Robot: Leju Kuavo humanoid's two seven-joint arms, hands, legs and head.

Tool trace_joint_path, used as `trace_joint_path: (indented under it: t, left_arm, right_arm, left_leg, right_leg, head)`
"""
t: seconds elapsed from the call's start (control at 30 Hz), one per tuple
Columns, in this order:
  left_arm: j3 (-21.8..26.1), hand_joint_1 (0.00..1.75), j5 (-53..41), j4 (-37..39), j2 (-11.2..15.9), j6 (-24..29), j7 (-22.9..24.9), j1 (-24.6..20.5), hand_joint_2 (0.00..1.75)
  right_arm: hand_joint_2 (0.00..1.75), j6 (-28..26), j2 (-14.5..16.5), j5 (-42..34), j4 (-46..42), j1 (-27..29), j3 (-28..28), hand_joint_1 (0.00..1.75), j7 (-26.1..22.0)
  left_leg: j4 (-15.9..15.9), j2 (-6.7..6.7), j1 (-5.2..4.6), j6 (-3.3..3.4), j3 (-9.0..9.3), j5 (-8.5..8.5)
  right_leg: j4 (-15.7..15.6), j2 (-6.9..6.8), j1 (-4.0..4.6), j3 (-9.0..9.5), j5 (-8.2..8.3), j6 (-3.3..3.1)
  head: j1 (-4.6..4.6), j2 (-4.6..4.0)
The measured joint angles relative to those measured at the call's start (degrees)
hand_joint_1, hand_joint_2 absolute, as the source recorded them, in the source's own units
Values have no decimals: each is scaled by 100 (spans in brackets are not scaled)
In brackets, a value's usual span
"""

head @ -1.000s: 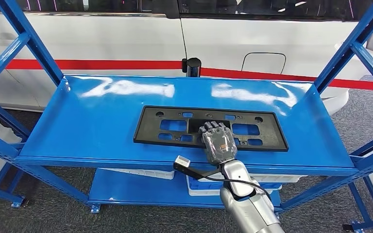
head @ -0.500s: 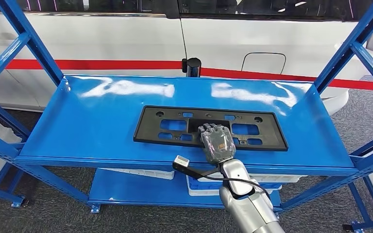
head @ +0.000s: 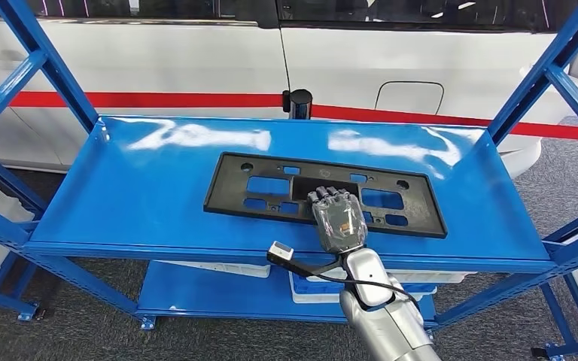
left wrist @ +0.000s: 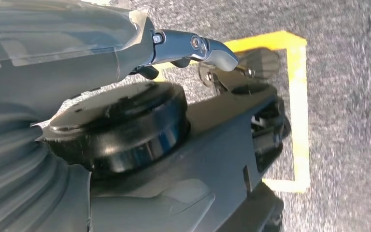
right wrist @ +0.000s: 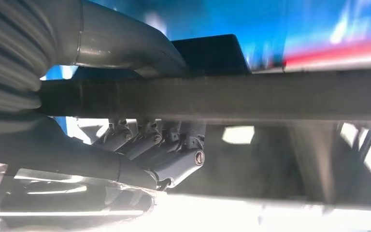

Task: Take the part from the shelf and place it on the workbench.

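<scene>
Since the frame a second before, the part [head: 323, 194] had tilted: its left end had come up and shifted a little outward, so the long black plate with its rectangular cut-outs sat askew on the shelf [head: 135, 188], while the right hand [head: 338, 219] had stayed at almost the same spot on the plate's near edge.

That shelf was a glossy blue steel deck with a raised lip, carried by blue uprights and diagonal braces. A lower blue deck beneath it held pale bins [head: 218, 268]. Behind the rack stood a white vehicle [head: 196, 60] with a red stripe along its side, and a dark post [head: 299, 103] rose just beyond the shelf's far edge. Grey carpet covered the floor [head: 83, 323].

From the head view, the right hand lay on top of the part, right of its middle, knuckles up and fingers pointing away from the robot over the near rail. The right wrist view showed the thumb on one face of the dark bar and the curled fingers [right wrist: 174, 150] on the other, so the hand was grasping the part.

The left hand [left wrist: 193, 48] hung over grey carpet marked with a yellow line [left wrist: 297, 111]; its fingers were spread open.
</scene>
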Motion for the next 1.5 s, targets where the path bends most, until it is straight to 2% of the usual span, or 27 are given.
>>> trace_joint_path:
  t: [0.1,0.17,0.23,0.37,0.53,0.63,0.7,0.77,0.83,0.9,0.93,0.97,1.0,1.03,1.07,1.1,1.13,1.17,1.23,1.3,1.33,1.37,1.43,1.47,1.5]
  left_arm:
    - [31,0,38,0,15,186,42,16,175]
    - [62,0,80,0,33,257,-132,65,175]
    - [113,0,135,0,44,303,-311,126,175]
    - [226,0,219,0,57,405,-406,205,175]
    - [389,0,356,0,92,557,-412,208,175]
    - [483,0,411,0,135,661,-413,211,175]
    - [537,0,435,0,167,718,-427,216,175]
    - [580,0,454,0,190,761,-451,221,175]
    - [604,0,459,0,207,778,-478,222,175]
    - [625,0,478,0,226,759,-508,222,175]
    - [643,0,493,0,236,743,-519,225,175]
    - [663,0,507,0,247,727,-528,231,175]
    - [682,0,519,0,260,716,-533,237,175]
    - [699,0,526,0,271,712,-536,242,175]
    - [711,0,538,0,282,712,-541,244,175]
    - [724,0,554,0,297,716,-547,245,175]
    - [743,0,574,0,311,723,-559,245,175]
    - [767,0,598,0,329,734,-573,246,175]
    - [826,0,641,0,371,753,-603,249,175]
    - [879,0,681,0,427,760,-617,254,175]
    - [907,0,700,0,451,762,-621,256,175]
    - [936,0,721,0,468,764,-622,257,175]
    - [990,0,750,0,492,769,-624,258,175]
    - [1009,0,761,0,504,772,-624,260,175]
    - [1025,0,775,0,516,781,-627,263,175]
  right_arm:
    - [175,-479,-377,30,-875,61,208,175,407]
    - [175,-567,-619,34,-1627,116,248,175,226]
    - [175,-571,-709,37,-2274,239,213,175,-206]
    - [175,-638,-695,44,-3009,497,167,175,-799]
    - [175,-714,-549,22,-3290,726,187,175,-958]
    - [175,-715,-507,-82,-3437,835,223,175,-1011]
    - [175,-715,-495,-175,-3585,921,246,175,-1076]
    - [175,-715,-492,-246,-3765,1030,260,175,-1151]
    - [175,-716,-495,-285,-3930,1122,266,175,-1203]
    - [175,-716,-501,-345,-4069,1229,270,175,-1291]
    - [175,-717,-504,-379,-4134,1302,270,175,-1357]
    - [175,-716,-505,-407,-4200,1382,269,175,-1429]
    - [175,-716,-504,-426,-4263,1454,270,175,-1483]
    - [175,-717,-502,-444,-4322,1509,270,175,-1526]
    - [175,-717,-497,-478,-4384,1553,269,175,-1577]
    - [175,-718,-490,-537,-4447,1589,264,175,-1651]
    - [175,-718,-477,-624,-4512,1633,255,175,-1773]
    - [175,-718,-456,-724,-4570,1681,241,175,-1921]
    - [175,-717,-372,-945,-4644,1785,187,175,-2292]
    - [175,-717,-234,-1154,-4673,1883,83,175,-2680]
    - [175,-717,-156,-1246,-4679,1930,18,175,-2857]
    - [175,-718,-77,-1322,-4681,1978,-49,175,-3012]
    - [175,-718,52,-1412,-4679,2066,-163,175,-3207]
    - [175,-717,100,-1436,-4678,2106,-210,175,-3262]
    - [175,-717,143,-1472,-4676,2141,-253,175,-3319]
  left_leg:
    - [2,1,-1,3,-11,3]
    - [2,6,-2,3,-12,1]
    - [1,11,-2,2,-11,-2]
    - [-1,4,4,1,-13,-3]
    - [3,6,3,1,-9,-6]
    - [23,3,-19,16,-16,-20]
    - [24,2,-36,36,-22,-21]
    - [-19,7,-31,84,-7,8]
    - [-83,23,3,141,20,51]
    - [-104,33,16,168,21,66]
    - [-104,34,13,169,15,66]
    - [-102,32,9,168,11,66]
    - [-100,29,8,165,9,65]
    - [-96,25,10,159,10,64]
    - [-86,20,15,145,11,62]
    - [-65,16,11,118,3,55]
    - [-43,9,5,83,-7,51]
    - [-14,5,-6,46,-18,47]
    - [22,-2,-13,-16,-40,56]
    - [105,5,17,-72,-92,-16]
    - [247,12,33,-103,-154,-148]
    - [513,21,47,-136,-261,-352]
    - [1236,30,62,-190,-533,-787]
    - [1514,32,69,-208,-619,-902]
    - [1586,34,73,-214,-600,-896]
  right_leg:
    - [1,0,-2,8,2,2]
    - [0,6,-2,8,2,2]
    - [-1,14,-1,3,2,2]
    - [-2,8,3,-10,-2,-2]
    - [-7,7,3,-29,-1,-1]
    - [-20,3,-35,-20,6,10]
    - [-27,3,-56,-10,16,26]
    - [-14,4,-64,-8,5,50]
    - [293,6,-54,-147,-175,15]
    - [1075,10,-42,-540,-516,-52]
    - [1478,12,-37,-751,-644,-59]
    - [1733,14,-32,-897,-690,-43]
    - [1766,15,-30,-937,-634,-5]
    - [1541,14,-37,-852,-483,47]
    - [1148,12,-49,-682,-291,98]
    - [743,12,-58,-486,-118,120]
    - [445,19,-47,-343,20,110]
    - [278,27,-36,-275,87,75]
    - [259,48,-7,-301,122,-14]
    - [253,45,-44,-334,149,-104]
    - [249,39,-59,-354,175,-165]
    - [245,30,-61,-386,203,-223]
    - [248,13,-31,-464,253,-306]
    - [250,5,-19,-504,280,-326]
    - [251,0,-10,-539,307,-333]
  head:
    - [1,0]
    - [2,0]
    - [0,0]
    - [-1,0]
    - [0,0]
    - [0,0]
    - [-2,0]
    - [-2,0]
    - [7,0]
    - [22,0]
    - [28,0]
    - [28,0]
    - [31,0]
    - [31,0]
    - [32,0]
    - [37,0]
    - [36,0]
    - [39,0]
    - [28,0]
    - [14,0]
    - [3,0]
    - [-6,0]
    - [-22,0]
    - [-23,0]
    - [-23,0]
